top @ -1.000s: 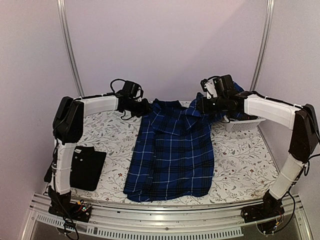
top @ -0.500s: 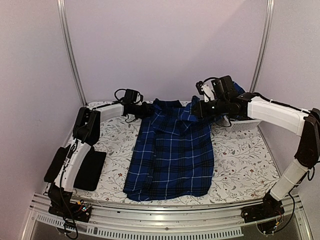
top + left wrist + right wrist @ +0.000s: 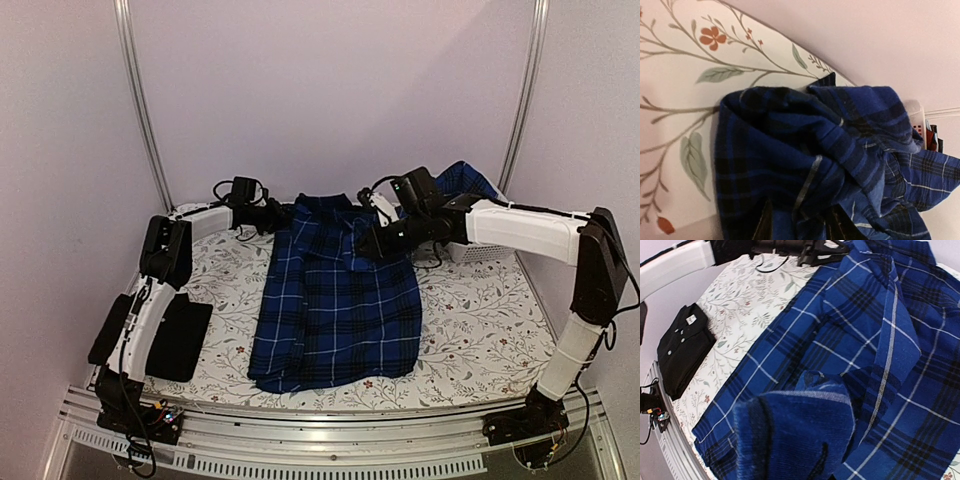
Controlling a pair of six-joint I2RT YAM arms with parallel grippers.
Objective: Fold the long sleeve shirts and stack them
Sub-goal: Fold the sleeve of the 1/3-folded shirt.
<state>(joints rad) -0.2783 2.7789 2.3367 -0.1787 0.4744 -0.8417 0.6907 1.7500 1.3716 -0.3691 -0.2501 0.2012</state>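
The blue plaid shirt (image 3: 335,300) lies lengthwise down the middle of the table, its collar end at the back. My left gripper (image 3: 278,213) is partly open at its back left corner; in the left wrist view the cloth (image 3: 790,150) bunches between the dark fingertips (image 3: 762,225). My right gripper (image 3: 372,243) is shut on the back right part and holds it over the shirt's upper middle. The right wrist view shows a lifted fold (image 3: 795,435) hiding the fingers. The black shirt (image 3: 175,335) lies folded at the near left, also in the right wrist view (image 3: 682,347).
A white lattice basket (image 3: 478,250) stands at the back right behind my right arm, with more blue plaid cloth (image 3: 462,180) rising from it. The table has a floral cover (image 3: 480,320). Metal posts stand at both back corners.
My right gripper has pulled the shirt's back right part leftward and toward the near side, over the shirt body. The left gripper has shifted slightly left, and the shirt's right edge has drawn in.
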